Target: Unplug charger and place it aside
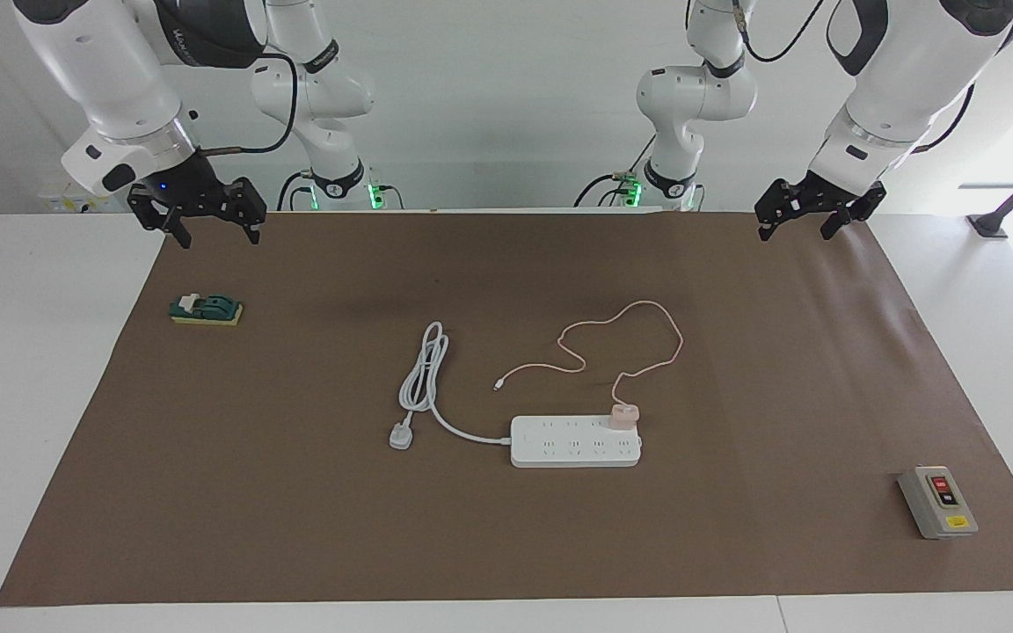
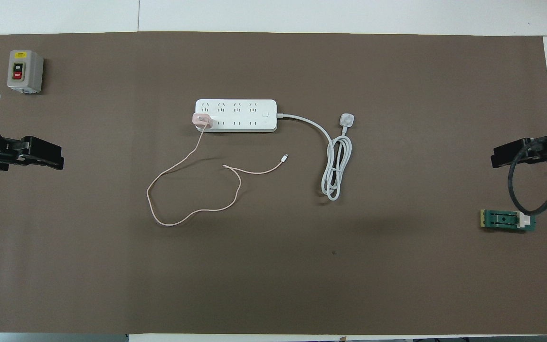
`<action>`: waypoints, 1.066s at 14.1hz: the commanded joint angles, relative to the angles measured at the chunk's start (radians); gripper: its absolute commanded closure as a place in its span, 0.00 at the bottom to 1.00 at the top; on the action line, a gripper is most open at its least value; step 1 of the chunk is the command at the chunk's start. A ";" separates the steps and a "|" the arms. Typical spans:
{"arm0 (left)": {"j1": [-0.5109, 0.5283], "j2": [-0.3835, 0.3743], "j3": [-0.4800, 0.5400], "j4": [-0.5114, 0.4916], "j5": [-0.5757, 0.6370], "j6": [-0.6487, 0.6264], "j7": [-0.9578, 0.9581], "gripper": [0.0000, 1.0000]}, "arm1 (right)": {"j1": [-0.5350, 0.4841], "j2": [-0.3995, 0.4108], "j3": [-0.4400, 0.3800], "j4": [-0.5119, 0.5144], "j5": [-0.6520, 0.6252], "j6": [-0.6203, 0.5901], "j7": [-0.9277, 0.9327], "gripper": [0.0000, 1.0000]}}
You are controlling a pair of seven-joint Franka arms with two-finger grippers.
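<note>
Charger waits in the power strip

Grippers come first, since they are nearest the robots. The left gripper (image 1: 801, 215) hangs at the upper right of the facing view, over the edge of the brown mat (image 1: 295, 527). Its fingers are spread apart and hold nothing. The right gripper (image 1: 207, 220) hangs at the upper left of that view, over the mat's edge too. Its fingers are also spread and hold nothing. Both arms wait.

Next comes a small green and yellow block (image 1: 207, 309), just below the right gripper in the facing view.

Then the pink cable (image 1: 638, 325) loops across the middle of the mat. It leads to the charger (image 1: 624, 416), a small pink cube. The charger is plugged into the end of the white power strip (image 1: 572, 444), a little below the middle of the facing view. The strip's thick white cord (image 1: 423, 374) lies folded beside it, with its own plug lying loose on the mat.

Farthest is a grey box with buttons (image 1: 937, 501), at the lower right of that view.

I think the left arm is the better one to use, since the charger sits toward its end. It should pinch the cube by its sides and pull straight up. Pulling the thin cable could hurt it. The strip may lift too, so the other gripper could hold it down.

Count: two grippers, one charger, one strip, one block, one grey box.
</note>
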 commanded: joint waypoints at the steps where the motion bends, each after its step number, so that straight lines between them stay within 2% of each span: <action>1: 0.001 0.005 0.003 0.021 -0.011 -0.012 -0.001 0.00 | -0.016 -0.012 0.009 -0.005 0.015 -0.018 0.016 0.00; 15: 0.006 0.025 0.006 0.046 -0.012 -0.016 -0.054 0.00 | -0.015 -0.015 0.006 -0.006 0.017 -0.058 0.014 0.00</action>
